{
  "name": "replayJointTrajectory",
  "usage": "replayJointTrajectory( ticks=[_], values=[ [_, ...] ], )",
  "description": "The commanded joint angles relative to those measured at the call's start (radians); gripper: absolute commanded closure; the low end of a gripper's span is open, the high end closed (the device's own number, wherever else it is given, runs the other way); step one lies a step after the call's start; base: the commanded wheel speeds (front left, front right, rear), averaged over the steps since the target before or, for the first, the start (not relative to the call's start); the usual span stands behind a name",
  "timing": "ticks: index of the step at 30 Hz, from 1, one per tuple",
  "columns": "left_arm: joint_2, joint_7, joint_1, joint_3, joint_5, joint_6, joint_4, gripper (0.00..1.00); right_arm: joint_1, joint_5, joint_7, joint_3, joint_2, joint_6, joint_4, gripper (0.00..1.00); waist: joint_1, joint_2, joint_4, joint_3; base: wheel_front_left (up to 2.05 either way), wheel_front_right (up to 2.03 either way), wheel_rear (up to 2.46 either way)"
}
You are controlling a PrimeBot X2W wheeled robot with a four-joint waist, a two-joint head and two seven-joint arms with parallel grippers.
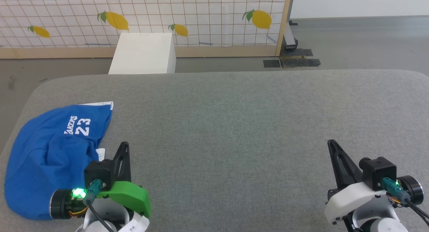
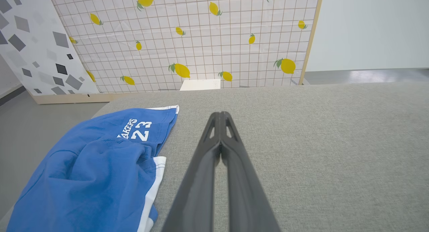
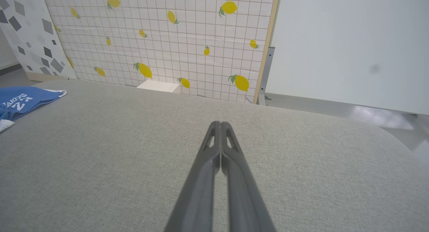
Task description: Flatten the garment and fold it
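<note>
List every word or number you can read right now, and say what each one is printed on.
"LAKERS": white print on the blue garment.
"23": white numerals next to that word, on the same garment.
White label at the bottom edge of the head view: it has dark marks, too small to read.
No other text can be read.

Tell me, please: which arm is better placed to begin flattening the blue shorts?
Left, most likely. The left gripper, shut, sits just beside the crumpled blue shorts at the left side of the grey surface. The right gripper, also shut, is far across that surface from them.
</note>
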Motion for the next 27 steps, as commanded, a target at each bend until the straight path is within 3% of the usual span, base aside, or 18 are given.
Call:
replayJointTrajectory(
  ticks=[1, 5, 6, 27],
  values=[
    [-0.004, 0.001, 0.013, 0.003, 0.013, 0.007, -0.003, 1.0, -0.015, -0.007, 0.0, 0.001, 0.003, -0.002, -0.005, 1.0, 0.0, -0.0001, 0.0, 0.0, 0.0, 0.0, 0.0],
    [-0.004, 0.001, 0.013, 0.003, 0.013, 0.007, -0.003, 1.0, -0.015, -0.007, 0.0, 0.001, 0.003, -0.002, -0.005, 1.0, 0.0, -0.0001, 0.0, 0.0, 0.0, 0.0, 0.0],
    [0.0, 0.0, 0.0, 0.0, 0.0, 0.0, 0.0, 0.0, 0.0, 0.0, 0.0, 0.0, 0.0, 0.0, 0.0, 0.0, 0.0, -0.0001, 0.0, 0.0, 0.0, 0.0, 0.0],
    [0.0, -0.036, -0.014, -0.032, -0.031, 0.023, 0.027, 0.0, -0.004, 0.005, -0.035, -0.001, 0.0, 0.0, 0.011, 0.0, 0.0, -0.0001, 0.005, 0.0, 0.0, 0.0, 0.0]
  ],
)
